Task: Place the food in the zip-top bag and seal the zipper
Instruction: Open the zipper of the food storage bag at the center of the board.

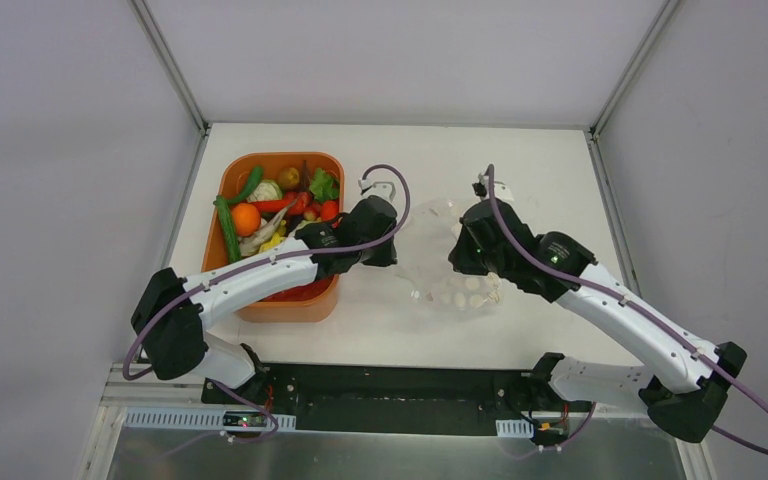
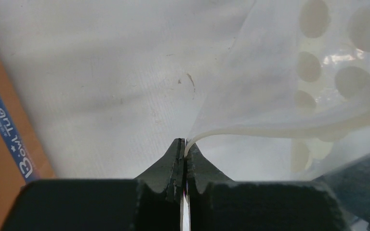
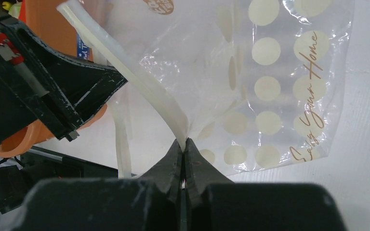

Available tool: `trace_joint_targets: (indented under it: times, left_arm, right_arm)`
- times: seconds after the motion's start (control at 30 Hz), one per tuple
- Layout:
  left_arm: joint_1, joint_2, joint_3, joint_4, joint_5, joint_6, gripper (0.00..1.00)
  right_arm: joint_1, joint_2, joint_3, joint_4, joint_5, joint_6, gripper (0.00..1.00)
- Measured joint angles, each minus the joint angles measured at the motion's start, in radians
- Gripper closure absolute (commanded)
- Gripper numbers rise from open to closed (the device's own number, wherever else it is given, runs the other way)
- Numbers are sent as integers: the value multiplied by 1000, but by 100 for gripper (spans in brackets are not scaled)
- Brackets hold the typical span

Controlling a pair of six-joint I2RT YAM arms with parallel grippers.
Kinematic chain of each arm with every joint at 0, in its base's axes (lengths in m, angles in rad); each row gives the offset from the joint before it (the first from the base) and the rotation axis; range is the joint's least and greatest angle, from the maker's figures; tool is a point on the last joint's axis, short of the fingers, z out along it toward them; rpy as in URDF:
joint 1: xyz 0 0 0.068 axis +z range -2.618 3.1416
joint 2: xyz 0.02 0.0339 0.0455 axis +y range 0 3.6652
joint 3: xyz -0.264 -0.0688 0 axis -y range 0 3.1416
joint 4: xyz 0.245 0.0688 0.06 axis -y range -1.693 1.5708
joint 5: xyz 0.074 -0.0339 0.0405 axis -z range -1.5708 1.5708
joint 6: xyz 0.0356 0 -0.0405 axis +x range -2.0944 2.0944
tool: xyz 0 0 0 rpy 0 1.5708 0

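The food (image 1: pixel 270 205), small toy fruits and vegetables, lies heaped in the orange tub (image 1: pixel 290 300) at the left. The clear dotted zip-top bag (image 1: pixel 430 225) is stretched between my two grippers at the table's middle. My left gripper (image 2: pixel 185 144) is shut on the whitish zipper (image 2: pixel 270 129) strip at one lip of the bag (image 2: pixel 250 86). My right gripper (image 3: pixel 185 142) is shut on the other zipper (image 3: pixel 139 82) lip, with the dotted bag (image 3: pixel 279 86) hanging beyond it. From above, the left gripper (image 1: pixel 392 250) and right gripper (image 1: pixel 457 258) face each other across the bag mouth.
The tub's orange wall with a blue label (image 2: pixel 2 134) sits just left of my left gripper. The left arm's black fingers (image 3: pixel 53 96) fill the upper left of the right wrist view. White walls and metal posts enclose the table (image 1: pixel 560 170).
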Motion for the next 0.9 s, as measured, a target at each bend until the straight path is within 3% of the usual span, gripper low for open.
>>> trace_joint_targets:
  times: [0.3,0.43,0.9]
  left_arm:
    - [0,-2,0,42,96,10,51]
    - [0,-24,-3,45,104,14,43]
    - [0,-173,-33,32,126,72,30]
  right_arm:
    - [0,8,-113,75,0,27,100]
    - [0,9,-172,136,-4,47,100]
    - [-3,15,-187,243,-5,68,100]
